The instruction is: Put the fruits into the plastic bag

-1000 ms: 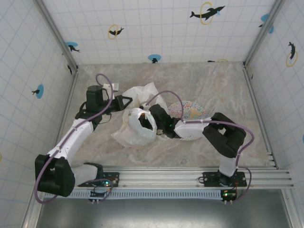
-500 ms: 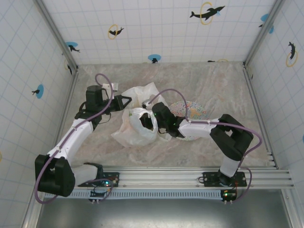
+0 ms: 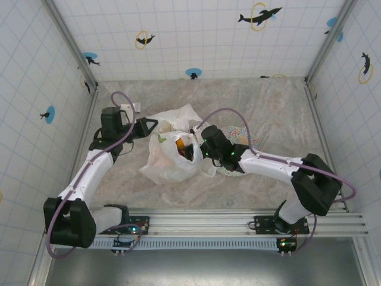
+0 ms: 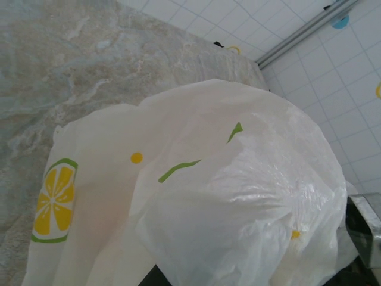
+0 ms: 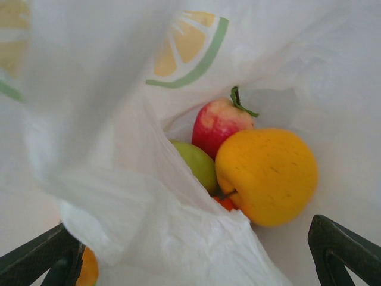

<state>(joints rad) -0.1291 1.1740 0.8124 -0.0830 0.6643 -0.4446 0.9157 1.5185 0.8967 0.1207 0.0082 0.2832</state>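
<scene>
Right wrist view has the right pincer (image 5: pixel 190 231) released, its two dark fingers (image 5: pixel 41 257) spread wide at the bottom corners of the picture and nothing held between them. A loose fold of the plastic bag (image 5: pixel 137 208) lies directly between and ahead of the fingers. Just beyond that fold, down inside the bag, the fruits sit packed together. A yellow fruit (image 5: pixel 268 176) is nearest, on the right. A red apple (image 5: pixel 219 122) with a green stem touches it from behind, and a green apple (image 5: pixel 196 164) is wedged to the left of both. A sliver of red-orange fruit (image 5: pixel 225 204) peeks out under the yellow one. From the top external view, this pincer pokes into the bag's open mouth from the right, where an orange (image 3: pixel 181 146) shows through the opening. The left pincer (image 3: pixel 152 125) is clenched on the bag's upper left rim, on the far-left side of the opening, across from the right pincer. From the left wrist view the white plastic with its lemon print billows up right in front of the camera. The bag rests around the middle of the bench (image 3: pixel 280 107), a little toward its left edge. A speckled plate (image 3: pixel 241 132) lies just to the bag's right, partly under the right arm.
</scene>
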